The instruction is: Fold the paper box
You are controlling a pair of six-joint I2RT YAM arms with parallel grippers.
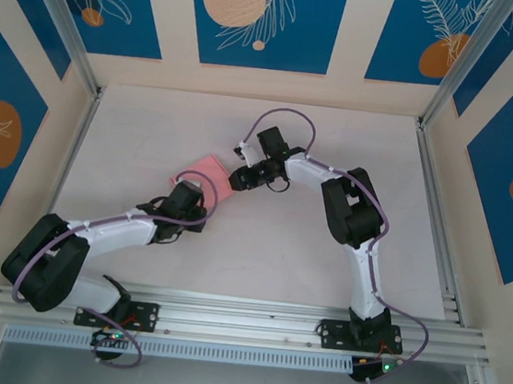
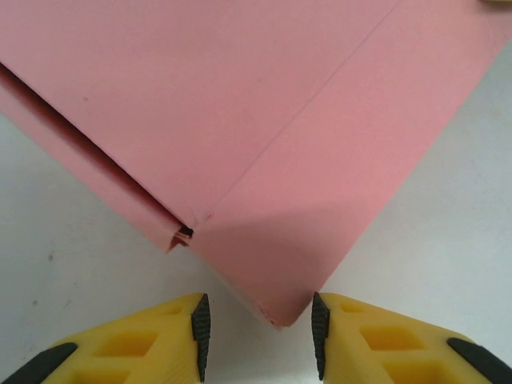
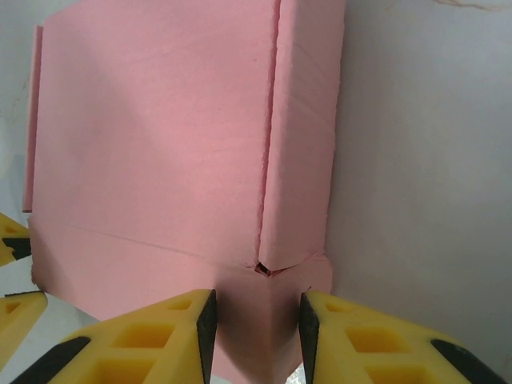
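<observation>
The pink paper box [image 1: 209, 170] lies partly folded on the white table between both arms. In the left wrist view one pointed corner of the paper box [image 2: 264, 160] reaches down into the gap of my open left gripper [image 2: 258, 332]; neither pad touches it. A creased seam with a small hole runs up from that corner. In the right wrist view a raised side wall of the paper box [image 3: 300, 144] stands along the right. A rounded tab lies between the fingers of my right gripper [image 3: 258, 336], which has closed on it. From above, the left gripper [image 1: 189, 199] and the right gripper [image 1: 240, 177] flank the card.
The white table [image 1: 320, 283] is ringed by aluminium rails and blue patterned walls. The left gripper's yellow fingers [image 3: 14, 308] poke in at the left edge of the right wrist view. Purple cables loop over both arms.
</observation>
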